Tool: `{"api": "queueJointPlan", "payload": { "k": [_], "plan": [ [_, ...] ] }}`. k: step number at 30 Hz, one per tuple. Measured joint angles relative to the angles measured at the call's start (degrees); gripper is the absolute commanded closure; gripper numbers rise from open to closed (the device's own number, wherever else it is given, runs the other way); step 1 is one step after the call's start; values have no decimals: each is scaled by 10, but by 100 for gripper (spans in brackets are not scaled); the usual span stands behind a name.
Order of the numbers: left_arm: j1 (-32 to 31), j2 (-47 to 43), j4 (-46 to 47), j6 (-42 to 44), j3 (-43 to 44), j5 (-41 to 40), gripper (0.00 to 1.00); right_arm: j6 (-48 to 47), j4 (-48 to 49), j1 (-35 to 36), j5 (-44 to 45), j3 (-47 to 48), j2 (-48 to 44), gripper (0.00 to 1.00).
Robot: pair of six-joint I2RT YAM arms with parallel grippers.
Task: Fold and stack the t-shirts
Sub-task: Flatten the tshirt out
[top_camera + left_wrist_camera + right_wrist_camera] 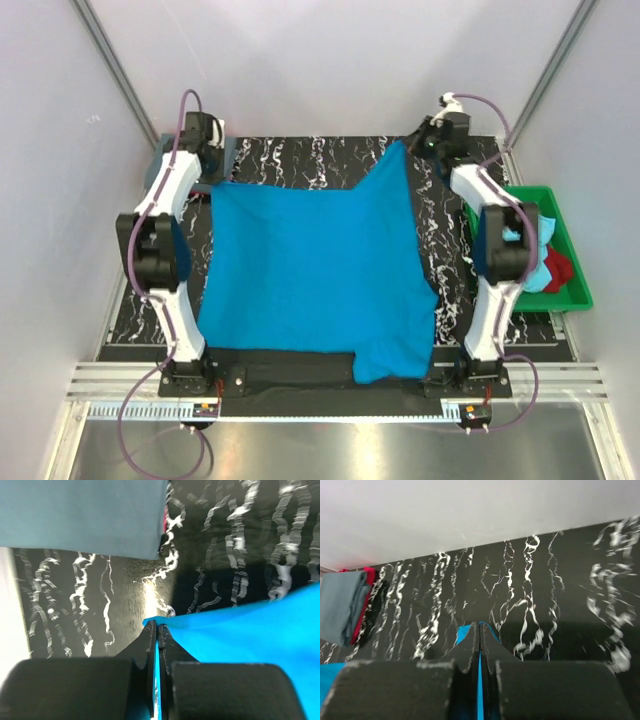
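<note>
A bright turquoise-blue t-shirt (315,265) lies spread over the middle of the black marbled table, its near edge reaching onto the black front strip. My left gripper (214,176) is shut on its far left corner; in the left wrist view the blue cloth (260,630) runs between the closed fingertips (157,626). My right gripper (412,146) is shut on the far right corner, lifted into a peak; a blue strip (464,632) shows between its closed fingers (480,626). A folded slate grey-blue t-shirt (340,605) rests on a red one (368,587) at the far left.
A green tray (565,255) at the table's right edge holds light aqua (535,262) and red (560,268) cloth, just beyond the right arm's elbow. White walls enclose the back and sides. The folded grey stack (85,515) lies close to the left gripper.
</note>
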Motion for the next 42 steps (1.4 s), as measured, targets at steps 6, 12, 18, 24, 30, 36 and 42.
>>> {"api": "queueJointPlan", "payload": {
  "k": [6,12,18,24,30,36,42],
  "plan": [
    [40,114,15,-1,56,52,100,45,30,0,-35,143,207,100],
    [60,122,43,-2,61,74,100,65,24,0,-50,193,234,100],
    [76,121,53,-5,62,73,100,78,34,1,-72,216,231,100],
    [64,47,30,-12,57,31,100,54,-80,3,-37,178,131,100],
    [32,-191,31,-45,59,4,100,-19,-164,3,-35,139,-130,100],
    [33,-414,57,-78,86,23,100,-55,-167,5,-64,100,-410,100],
    [33,-556,51,-99,70,71,100,-52,-222,6,-70,77,-601,100]
  ]
}}
